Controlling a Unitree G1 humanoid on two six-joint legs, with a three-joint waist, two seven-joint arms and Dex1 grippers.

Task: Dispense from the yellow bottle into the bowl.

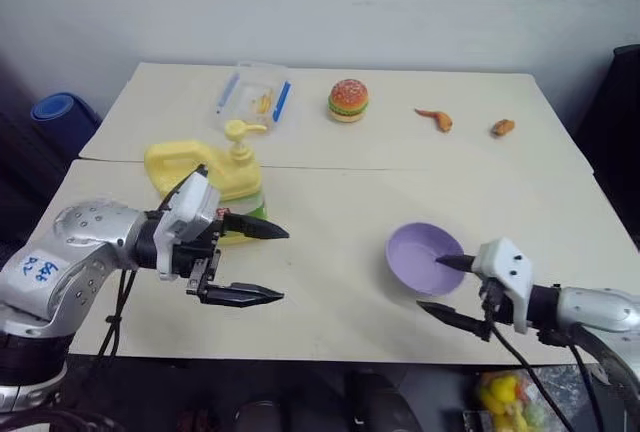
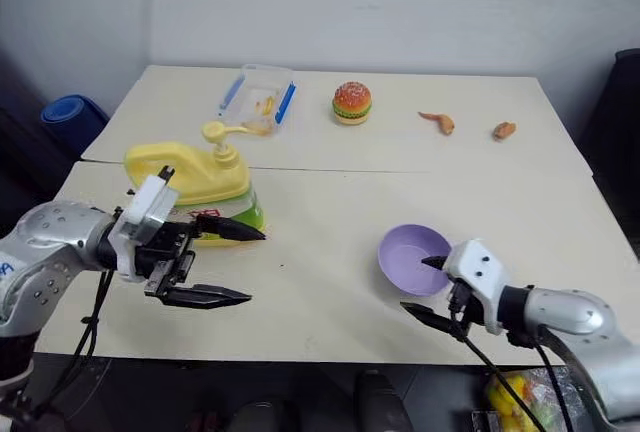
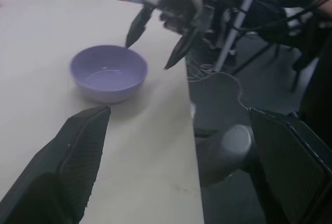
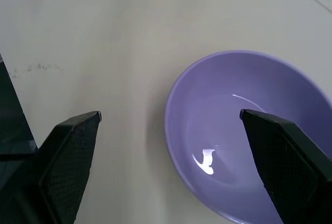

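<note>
**Both grippers gaping, bottle and bowl untouched**

The table [image 1: 330, 192] is standing cream-coloured, its near edge running along the bottom of the head views.

The yellow bottle [image 2: 190, 177] is sitting at about 9 o'clock from table centre, pump top [image 1: 240, 132] pointing toward 3 o'clock. Its lower front and label are being hidden by the left gripper [image 1: 265, 264], which is hovering in front of it with fingers spread wide, holding nothing. Whether a finger is touching the bottle cannot be told.

The bowl [image 1: 425, 257] is sitting at about 5 o'clock from centre, near the front edge, showing a wet-looking glint inside in the right wrist view. The right gripper [image 1: 440, 284] is hanging at the bowl's 4 o'clock side, fingers wide apart, nothing between them; one fingertip is overlapping the rim, contact uncertain. In the right wrist view the bowl's right and lower edges are being cut off.

Along the back: a clear container [image 1: 255, 87] with blue trim at 11 o'clock, contents hard to make out; a toy burger [image 1: 348, 100] at 12; two small orange items [image 1: 436, 119] [image 1: 502, 128] toward 1 and 2, too small to identify.
</note>
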